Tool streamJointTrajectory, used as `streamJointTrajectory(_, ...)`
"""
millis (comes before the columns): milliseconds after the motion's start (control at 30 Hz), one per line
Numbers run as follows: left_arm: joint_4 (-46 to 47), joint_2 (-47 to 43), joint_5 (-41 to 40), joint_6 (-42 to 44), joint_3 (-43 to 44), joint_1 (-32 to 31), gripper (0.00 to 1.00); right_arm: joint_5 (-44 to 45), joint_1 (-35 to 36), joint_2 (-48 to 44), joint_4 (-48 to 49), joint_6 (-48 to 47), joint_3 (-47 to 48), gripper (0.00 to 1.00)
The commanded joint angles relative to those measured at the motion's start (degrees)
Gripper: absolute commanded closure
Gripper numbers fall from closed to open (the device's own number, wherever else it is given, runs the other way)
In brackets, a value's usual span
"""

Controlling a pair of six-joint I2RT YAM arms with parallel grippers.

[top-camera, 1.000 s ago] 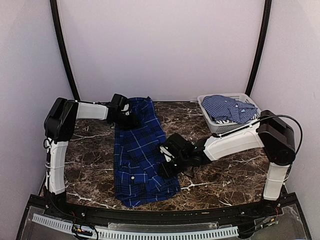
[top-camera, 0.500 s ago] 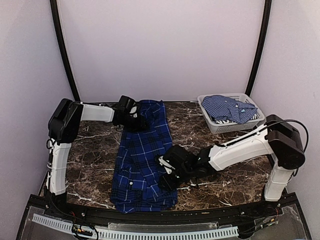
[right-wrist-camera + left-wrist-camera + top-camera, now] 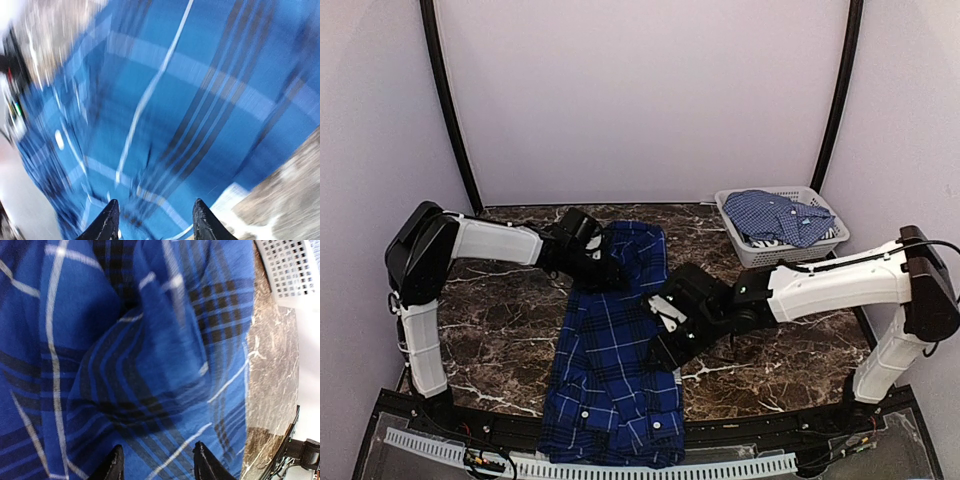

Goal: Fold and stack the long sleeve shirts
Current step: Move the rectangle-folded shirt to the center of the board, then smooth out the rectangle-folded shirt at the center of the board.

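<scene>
Top view: dark blue plaid shirt (image 3: 610, 370) lies lengthwise down the middle of the marble table (image 3: 500, 320), collar end to the far side, hem hanging over the near edge. Left gripper (image 3: 595, 262) sits on the shirt's far left corner, right gripper (image 3: 665, 340) on its right edge about halfway along. I can't read either set of fingers from up here. Lighter checked shirt (image 3: 775, 215) is heaped in the white lattice basket (image 3: 760, 255) at the far right corner, well apart from the plaid one. Left wrist view: left gripper (image 3: 160, 465) fingers stand apart, plaid shirt (image 3: 125, 365) filling the frame just beyond them with a raised fold, nothing pinched that I can see; table (image 3: 270, 365) and basket (image 3: 290, 270) show at the right. Right wrist view, blurred: right gripper (image 3: 155, 220) fingers also apart, low over the plaid shirt (image 3: 175, 100), its edge and bare table (image 3: 290, 175) at lower right
</scene>
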Motion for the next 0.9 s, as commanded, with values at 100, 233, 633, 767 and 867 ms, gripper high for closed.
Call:
streamJointTrajectory(100, -4.09, -5.60, -4.06, 2.75, 5.36, 1.58, 0.53, 2.97, -13.11, 3.41, 3.70, -3.95, 14.96, 0.54)
streamJointTrajectory(233, -3.75, -4.14, -2.66, 3.60, 7.95, 5.19, 0.53, 1.53, -19.97, 11.98, 8.27, -4.37, 24.61, 0.58)
streamJointTrajectory(633, -0.89, 11.33, 4.73, 7.41, 22.20, 12.68, 0.54, -8.34, -30.79, 38.43, 9.29, -2.56, 48.25, 0.64)
streamJointTrajectory(767, -1.02, 16.29, 4.42, 7.17, 25.73, 13.84, 0.55, -8.86, -34.50, 42.32, 9.37, -1.36, 51.39, 0.65)
streamJointTrajectory(867, -2.80, 18.84, 3.25, 5.66, 27.14, 15.10, 0.55, -9.36, -36.65, 45.66, 7.22, -0.95, 54.69, 0.65)
